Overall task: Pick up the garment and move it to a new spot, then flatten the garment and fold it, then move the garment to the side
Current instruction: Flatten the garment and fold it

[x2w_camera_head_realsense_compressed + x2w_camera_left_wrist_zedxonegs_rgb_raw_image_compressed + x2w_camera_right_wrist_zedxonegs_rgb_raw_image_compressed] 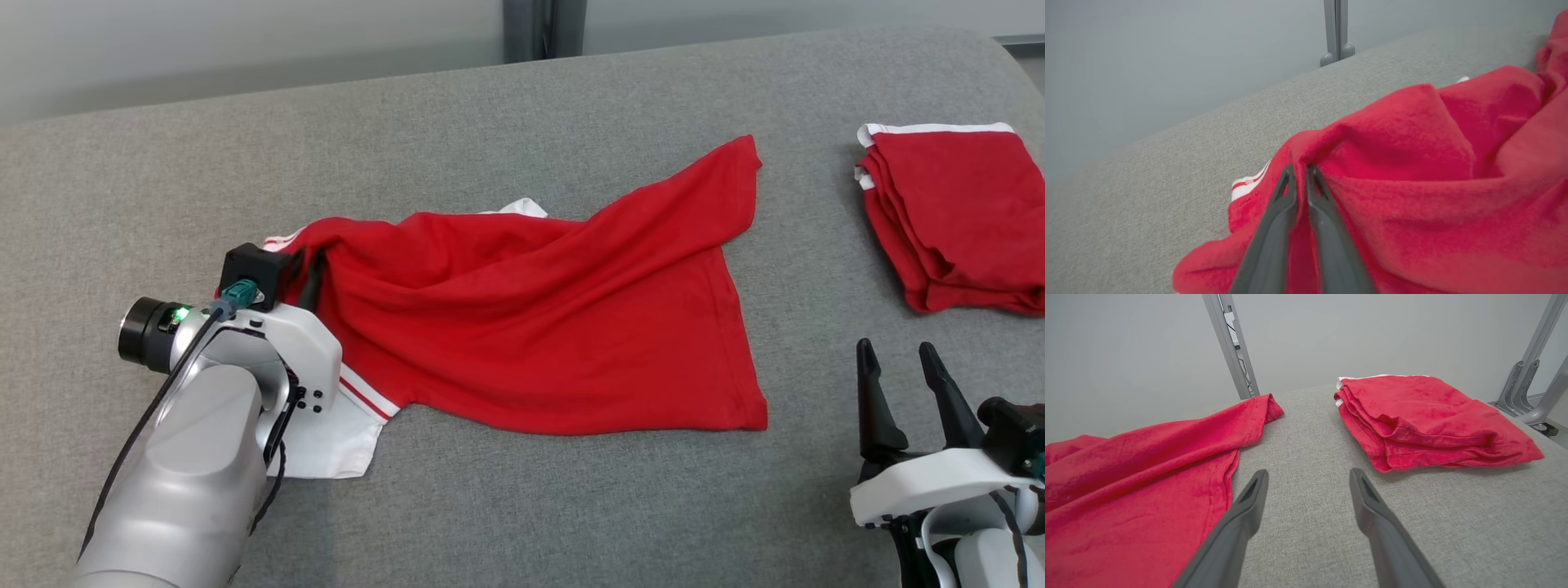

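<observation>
Garment (531, 327) lies crumpled and half spread across the middle of the grey surface (571, 506), with its hem toward the right and its white-trimmed sleeve (339, 441) at the left, beneath the left arm. The left gripper (312, 273) is clamped on a raised ridge of red cloth near the collar end. In the left wrist view its two fingers (1284, 200) stand almost together, with a thin fold pinched between them. The right gripper (894, 351) hangs with its jaws wide apart and nothing in them, over bare surface just off the near hem corner. Another folded red garment (955, 220) sits well apart at the far right.

The step in hand looks like the pick-up and move. To do it well, lift slowly and check that the pinch carries more than one thin layer — a shallow bite may slip once the weight hangs from it. Lifting from a single point will probably let the cloth bunch, so bringing the right gripper onto the near hem corner would keep it spread for flattening. Pick a spot clear of the folded red garment so the two do not tangle.
</observation>
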Available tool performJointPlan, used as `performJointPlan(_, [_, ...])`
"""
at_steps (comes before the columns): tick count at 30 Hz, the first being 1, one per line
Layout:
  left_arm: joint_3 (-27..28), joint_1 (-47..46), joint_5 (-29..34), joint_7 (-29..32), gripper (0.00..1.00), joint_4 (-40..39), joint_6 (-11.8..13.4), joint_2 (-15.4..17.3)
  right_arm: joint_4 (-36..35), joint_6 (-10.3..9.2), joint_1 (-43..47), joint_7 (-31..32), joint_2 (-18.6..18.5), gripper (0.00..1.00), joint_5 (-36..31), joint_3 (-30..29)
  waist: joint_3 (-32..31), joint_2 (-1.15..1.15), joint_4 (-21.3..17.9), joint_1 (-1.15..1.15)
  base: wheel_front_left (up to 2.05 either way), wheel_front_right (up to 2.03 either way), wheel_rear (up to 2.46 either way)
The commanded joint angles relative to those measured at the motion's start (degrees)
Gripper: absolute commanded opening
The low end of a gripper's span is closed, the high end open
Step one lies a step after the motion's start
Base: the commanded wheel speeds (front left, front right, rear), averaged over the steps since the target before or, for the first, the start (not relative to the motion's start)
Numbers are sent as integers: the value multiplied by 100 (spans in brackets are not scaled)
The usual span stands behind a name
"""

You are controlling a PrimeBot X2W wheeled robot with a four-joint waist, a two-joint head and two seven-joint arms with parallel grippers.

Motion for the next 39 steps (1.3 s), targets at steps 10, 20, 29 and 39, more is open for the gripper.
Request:
performJointPlan(10, [506,550,-323,-154,100,-954,179,100,-81,3,57,-226,-29,100,-101,-202,-188,0,271,0,0,0,0])
performJointPlan(20, [1179,2330,-264,-158,100,-3018,532,-43,-205,3,183,-385,-29,100,-221,-119,-604,0,698,0,0,0,0])
performJointPlan(29, [1508,3572,-176,-159,100,-3847,641,-307,-245,3,486,-418,-29,100,-198,148,-1103,0,893,0,0,0,0])
performJointPlan(39, [1622,3946,-62,-159,100,-4056,637,-458,-243,3,646,-418,-30,100,-7,485,-1298,0,958,0,0,0,0])
